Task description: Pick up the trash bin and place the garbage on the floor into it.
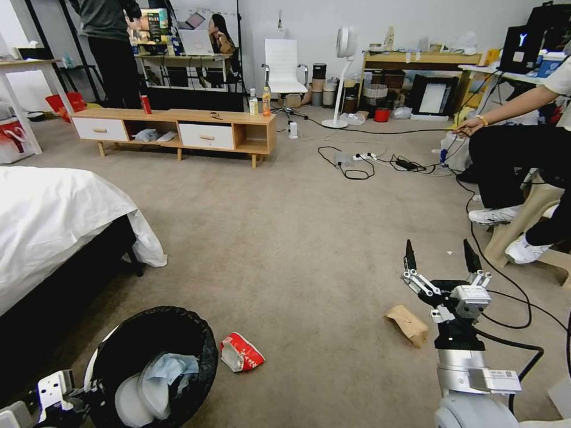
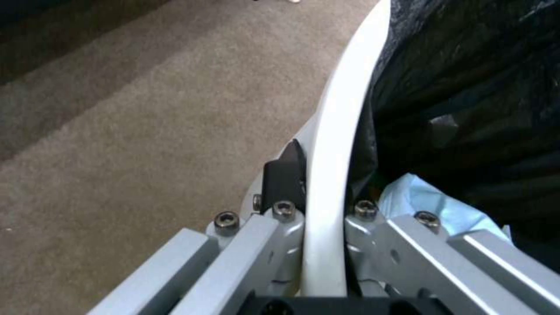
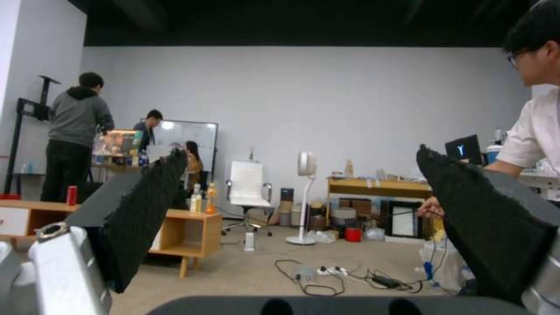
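Head view, from the left: a bed with a white sheet sits at about nine o'clock. Down at seven o'clock the left gripper is clamped on the white rim of the trash bin; the left wrist view has one finger outside the rim and the other inside against the black liner, squeezed tight on the plastic. The bin tilts with its mouth toward the camera, and a light blue mask lies inside beside something white. Just right of the bin, at six o'clock, a red-white snack packet lies crumpled on the carpet. Further right, at about five o'clock, a brown paper bag rests on the carpet, just left of the right gripper. That gripper points away from the robot, its black fingers spread wide with nothing between them. Far back at eleven o'clock stands a low wooden cabinet.
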You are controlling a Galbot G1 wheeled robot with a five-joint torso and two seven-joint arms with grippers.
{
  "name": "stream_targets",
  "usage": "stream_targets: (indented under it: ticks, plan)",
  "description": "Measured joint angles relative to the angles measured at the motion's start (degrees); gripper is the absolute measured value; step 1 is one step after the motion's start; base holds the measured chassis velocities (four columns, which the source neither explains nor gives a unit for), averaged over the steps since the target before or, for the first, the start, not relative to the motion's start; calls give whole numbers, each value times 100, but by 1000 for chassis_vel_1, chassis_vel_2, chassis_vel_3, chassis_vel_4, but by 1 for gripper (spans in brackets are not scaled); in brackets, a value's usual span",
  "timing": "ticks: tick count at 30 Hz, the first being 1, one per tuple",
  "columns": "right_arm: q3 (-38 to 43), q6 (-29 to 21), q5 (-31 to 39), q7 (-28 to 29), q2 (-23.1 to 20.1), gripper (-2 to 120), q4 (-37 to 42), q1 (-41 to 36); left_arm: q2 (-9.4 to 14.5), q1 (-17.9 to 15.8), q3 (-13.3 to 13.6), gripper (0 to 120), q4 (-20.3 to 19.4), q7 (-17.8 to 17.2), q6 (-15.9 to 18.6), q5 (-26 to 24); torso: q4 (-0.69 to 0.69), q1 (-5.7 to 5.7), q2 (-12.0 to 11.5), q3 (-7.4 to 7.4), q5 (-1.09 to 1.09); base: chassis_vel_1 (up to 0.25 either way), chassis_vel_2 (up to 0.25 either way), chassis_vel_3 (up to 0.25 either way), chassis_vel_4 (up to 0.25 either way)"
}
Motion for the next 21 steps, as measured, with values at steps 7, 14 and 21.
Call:
stream_targets:
  ticks: [7, 14, 21]
  plan:
    - [-19, -1, -5, 0, -9, 100, -36, 11, -10, 33, -6, 1, -13, 1, -5, 4, 0, 0, 0, 0, 0, 0, 0, 0, 0]
    - [-11, -1, -4, 0, -30, 100, -42, 23, -12, 32, -8, 1, -22, 1, -8, 5, 0, 0, 0, 0, 0, 0, 0, 0, 0]
    - [-16, -1, -3, 2, -29, 100, -84, 47, -12, 37, -8, 2, -22, 1, -9, 5, 0, 0, 0, 0, 0, 0, 0, 0, 0]
